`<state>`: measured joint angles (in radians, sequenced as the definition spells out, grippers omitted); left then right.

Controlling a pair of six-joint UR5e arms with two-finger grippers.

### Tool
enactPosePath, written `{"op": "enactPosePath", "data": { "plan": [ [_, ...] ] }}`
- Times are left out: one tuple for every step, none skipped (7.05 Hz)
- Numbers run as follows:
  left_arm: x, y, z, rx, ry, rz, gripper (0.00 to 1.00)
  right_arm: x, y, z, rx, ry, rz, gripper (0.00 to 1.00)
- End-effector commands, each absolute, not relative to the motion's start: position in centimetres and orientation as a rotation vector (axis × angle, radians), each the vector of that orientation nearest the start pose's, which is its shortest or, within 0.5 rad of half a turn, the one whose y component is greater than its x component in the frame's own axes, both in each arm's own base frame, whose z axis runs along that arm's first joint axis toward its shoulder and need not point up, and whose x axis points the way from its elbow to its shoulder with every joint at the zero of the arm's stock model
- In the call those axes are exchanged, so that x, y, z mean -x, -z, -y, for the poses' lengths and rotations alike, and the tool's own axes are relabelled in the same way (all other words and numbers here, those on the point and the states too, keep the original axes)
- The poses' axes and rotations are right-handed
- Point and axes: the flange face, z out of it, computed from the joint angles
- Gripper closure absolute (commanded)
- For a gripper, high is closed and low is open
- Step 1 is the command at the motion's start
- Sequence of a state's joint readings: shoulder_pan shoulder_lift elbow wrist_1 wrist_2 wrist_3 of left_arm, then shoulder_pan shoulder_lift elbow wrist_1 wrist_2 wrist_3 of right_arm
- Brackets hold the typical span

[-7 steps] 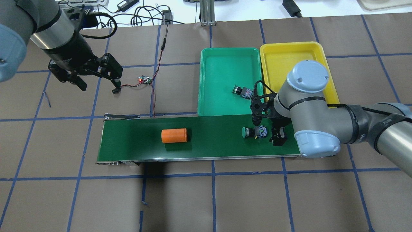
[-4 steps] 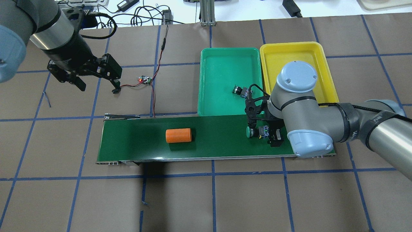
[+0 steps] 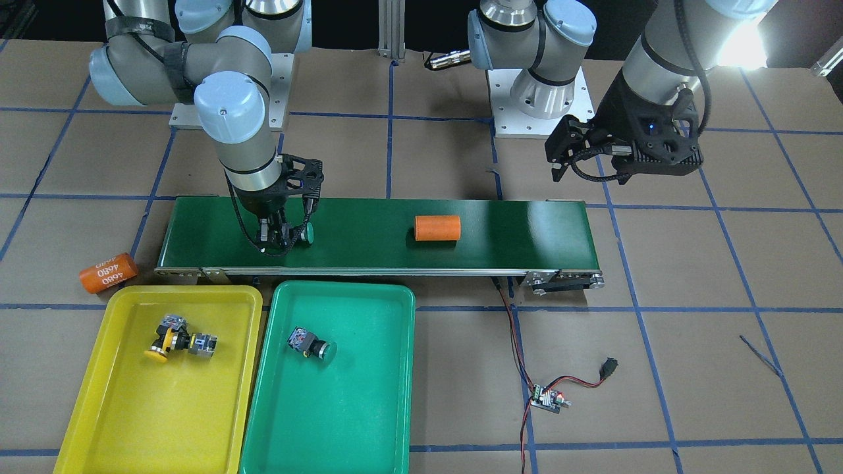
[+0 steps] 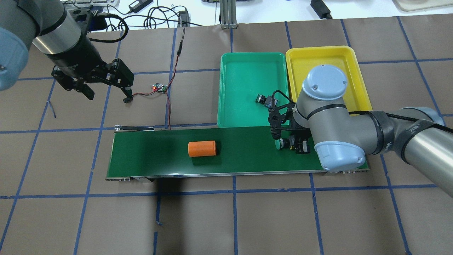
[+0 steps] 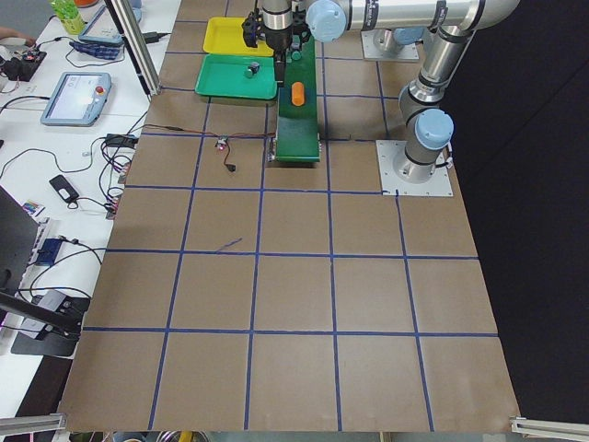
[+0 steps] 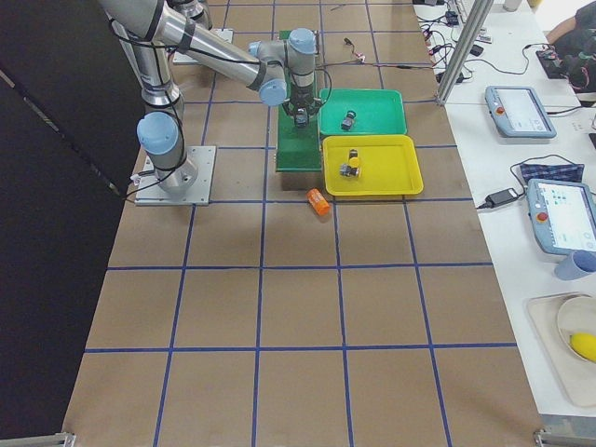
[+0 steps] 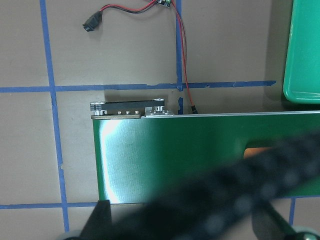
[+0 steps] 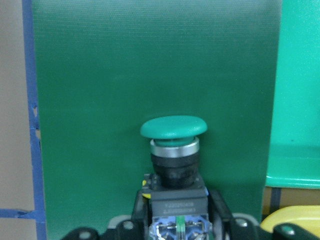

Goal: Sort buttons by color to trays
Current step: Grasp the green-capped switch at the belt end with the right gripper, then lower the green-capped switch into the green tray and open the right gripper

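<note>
My right gripper (image 4: 295, 144) is low over the right end of the conveyor belt (image 4: 148, 156), shut on a green-capped button (image 4: 281, 143). In the right wrist view its fingers flank the button's black body and the cap (image 8: 173, 127) points away. A second green button (image 4: 263, 100) lies in the green tray (image 4: 247, 71). Two yellow-capped buttons (image 3: 164, 342) lie together in the yellow tray (image 3: 145, 408); my right arm hides them in the overhead view. My left gripper (image 4: 106, 95) is open and empty, above the table left of the trays.
An orange cylinder (image 4: 201, 148) lies on the middle of the belt. Another orange cylinder (image 3: 108, 272) lies on the table beside the belt's end, near the yellow tray. A small circuit board (image 4: 160, 87) with red-black wires lies near my left gripper.
My right gripper stayed over the green button and its jaws closed in around it. The orange cylinder travelled right on the belt. The left arm stayed put.
</note>
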<state>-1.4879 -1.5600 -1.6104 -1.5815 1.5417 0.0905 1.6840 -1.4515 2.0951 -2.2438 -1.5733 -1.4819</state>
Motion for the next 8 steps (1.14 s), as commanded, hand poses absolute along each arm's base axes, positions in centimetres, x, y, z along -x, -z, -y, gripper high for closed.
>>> {"op": "enactPosePath", "data": {
  "plan": [
    [9.6, -47.4, 49.4, -0.011, -0.054, -3.173, 0.00, -19.1, -27.8, 49.9, 2.271, 0.098, -2.237, 0.73],
    [9.6, -47.4, 49.4, -0.011, -0.054, -3.173, 0.00, -19.6, -29.4, 52.7, 2.268, 0.108, -2.236, 0.75],
    [9.6, -47.5, 49.5, -0.011, -0.052, -3.173, 0.00, -20.5, -30.3, 56.4, 2.285, 0.141, -2.243, 0.75],
    [9.6, -47.3, 49.4, -0.009, -0.057, -3.172, 0.00, -21.2, -29.6, 59.4, 2.281, 0.123, -2.246, 0.70],
    [9.6, -47.4, 49.3, -0.011, -0.054, -3.172, 0.00, -22.2, -28.6, 60.2, 2.258, 0.084, -2.255, 0.39],
    [9.6, -47.6, 49.3, -0.011, -0.050, -3.172, 0.00, -22.2, -28.1, 60.0, 2.243, 0.046, -2.243, 0.09],
    [9.5, -47.9, 49.4, -0.009, -0.040, -3.173, 0.00, -22.0, -27.8, 59.8, 2.232, 0.028, -2.235, 0.00],
    [9.5, -47.6, 49.4, -0.009, -0.047, -3.172, 0.00, -21.9, -29.0, 60.1, 2.237, 0.055, -2.247, 0.00]
  ]
}}
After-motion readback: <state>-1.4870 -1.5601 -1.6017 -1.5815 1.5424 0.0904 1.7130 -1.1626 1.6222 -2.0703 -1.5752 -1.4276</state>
